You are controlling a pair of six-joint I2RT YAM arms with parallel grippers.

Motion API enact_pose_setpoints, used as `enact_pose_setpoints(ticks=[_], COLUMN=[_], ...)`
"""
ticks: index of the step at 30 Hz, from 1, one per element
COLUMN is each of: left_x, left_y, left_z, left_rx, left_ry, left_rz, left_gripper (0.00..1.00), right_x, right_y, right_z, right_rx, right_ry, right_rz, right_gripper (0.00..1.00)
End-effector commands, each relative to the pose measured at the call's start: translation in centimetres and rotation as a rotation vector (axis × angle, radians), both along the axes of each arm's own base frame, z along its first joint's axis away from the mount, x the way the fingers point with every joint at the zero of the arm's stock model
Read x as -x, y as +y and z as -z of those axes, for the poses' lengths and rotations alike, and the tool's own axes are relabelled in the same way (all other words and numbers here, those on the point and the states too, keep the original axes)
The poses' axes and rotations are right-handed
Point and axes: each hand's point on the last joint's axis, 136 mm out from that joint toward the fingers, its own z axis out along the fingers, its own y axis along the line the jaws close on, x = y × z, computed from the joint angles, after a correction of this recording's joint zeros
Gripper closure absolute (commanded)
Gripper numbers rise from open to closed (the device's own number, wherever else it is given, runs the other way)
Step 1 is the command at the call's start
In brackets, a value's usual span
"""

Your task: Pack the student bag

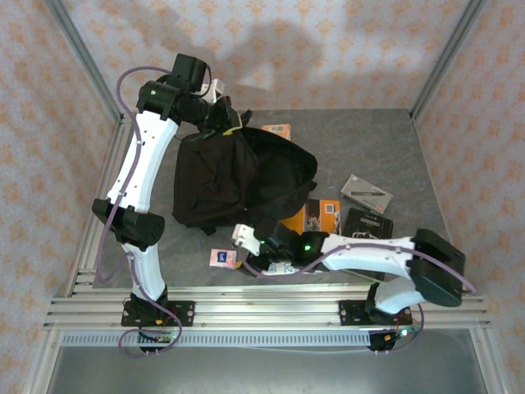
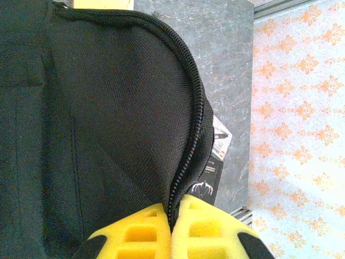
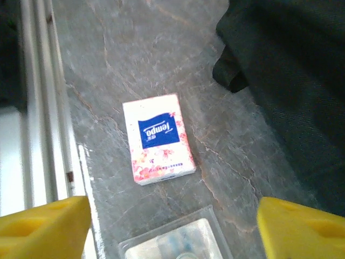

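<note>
Student bag point(image 1: 230, 180) slumped on grey table point(image 1: 369, 139), left of centre, main zip open; left gripper point(image 2: 171, 229) at bag's far edge, its 2 yellow fingers pinched tight on the zip edge, fabric held raised; right gripper point(image 3: 172, 218) just near of bag, spread wide, nothing in it; Tempo tissue pack point(image 3: 158, 137) flat on table beside bag's near edge, apart from the fabric.

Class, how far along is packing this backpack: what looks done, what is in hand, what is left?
Done: the backpack is unzipped; nothing visibly packed. In hand: the left jaws are shut on its zip edge, and the right jaws stand open above the tissue pack. Left: that pack, the orange box and books lie outside.
</note>
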Motion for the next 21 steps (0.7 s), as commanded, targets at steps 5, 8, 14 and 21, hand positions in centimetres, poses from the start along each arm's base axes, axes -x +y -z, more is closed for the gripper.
enact_pose_setpoints(ticks=[5,8,14,21], left_x=[0.7,0.7,0.7,0.8], left_y=[0.3,0.3,0.6,0.7], left_z=[-3.1,-3.1,-3.1,-2.8], left_rx=[0.064,0.067,0.072,0.08], left_ry=[-0.071,-0.069,-0.067,-0.051], left_rz=[0.007,0.007,0.0,0.001], left_gripper=[1.0,1.0,1.0,1.0], right_x=[-1.9,-1.9,-1.4,-1.6], right_y=[4.0,4.9,6.4,7.6], right_z=[0.7,1.7,4.1,6.6], right_rx=[-0.033,-0.018,0.033,0.1], right_ry=[-0.038,-0.027,0.011,0.026], right_rz=[0.049,0.042,-0.008,-0.014], right_gripper=[0.1,0.1,0.12,0.21])
